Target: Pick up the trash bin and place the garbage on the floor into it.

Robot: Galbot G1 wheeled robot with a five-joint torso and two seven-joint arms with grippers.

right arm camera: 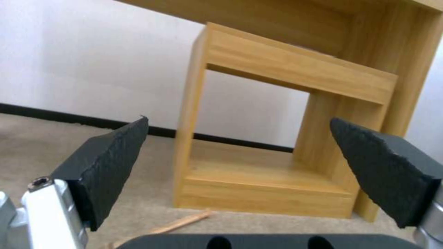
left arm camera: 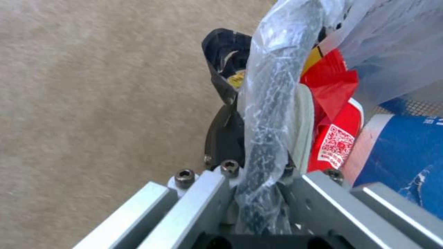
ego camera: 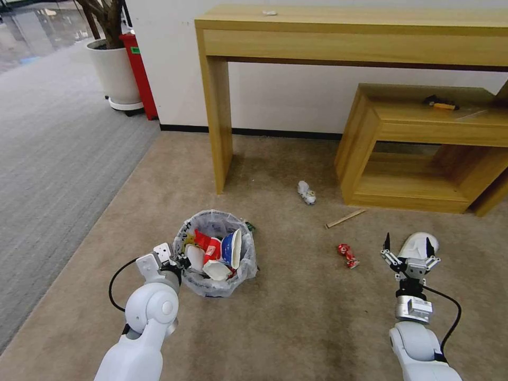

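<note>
Left gripper (ego camera: 177, 262) clamped on bin (ego camera: 216, 254) rim — bin half-full on carpet (ego camera: 296, 317). Right gripper (ego camera: 407, 248) gaped wide, empty, above slipper (ego camera: 418, 244). Advice: descend straight, pinch slipper's edge — avoid carpet pile.

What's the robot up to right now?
Left gripper clamped on trash bin rim. Right gripper open above white slipper. Red wrapper, wooden stick on floor.

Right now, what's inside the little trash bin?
The trash bin holds a red wrapper, a blue-and-white cup and white crumpled pieces. Whatever lies underneath is covered. The left pincer is shut on its rim.
</note>
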